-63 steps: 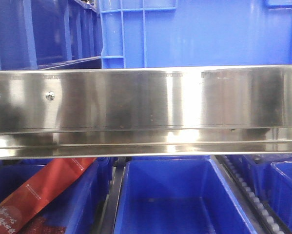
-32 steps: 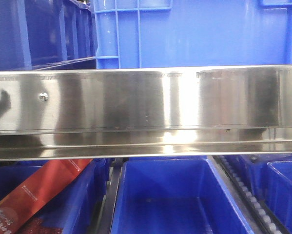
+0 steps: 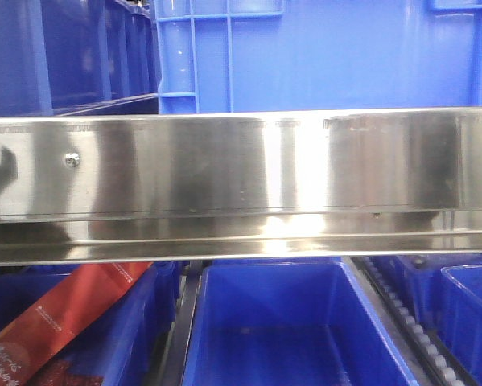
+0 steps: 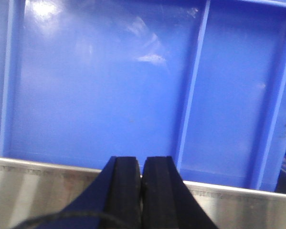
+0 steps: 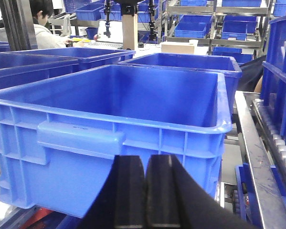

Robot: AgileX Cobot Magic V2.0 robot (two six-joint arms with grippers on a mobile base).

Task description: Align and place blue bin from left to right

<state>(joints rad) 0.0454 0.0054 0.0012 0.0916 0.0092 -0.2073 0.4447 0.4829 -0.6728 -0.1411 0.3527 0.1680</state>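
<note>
A blue bin (image 3: pixel 337 56) stands on the upper shelf behind the steel rail (image 3: pixel 241 185); its ribbed wall (image 4: pixel 104 90) fills the left wrist view. My left gripper (image 4: pixel 142 164) is shut, empty, just in front of that wall at the rail's edge. In the right wrist view an empty blue bin (image 5: pixel 114 119) sits close ahead with its handle lip facing me. Shut and holding nothing, my right gripper (image 5: pixel 145 164) hangs just short of that bin's front wall. Neither gripper shows in the front view.
Below the rail are an empty blue bin (image 3: pixel 289 330) and a bin holding a red package (image 3: pixel 59 322). A roller track (image 3: pixel 409 322) runs at the right. More blue bins (image 5: pixel 181 64), shelving and a seated person (image 5: pixel 42 24) lie beyond.
The front view has shifted slightly: the upper bin's left edge and the rail's screw moved a little left since a second ago. In the last half second, nothing visible moved.
</note>
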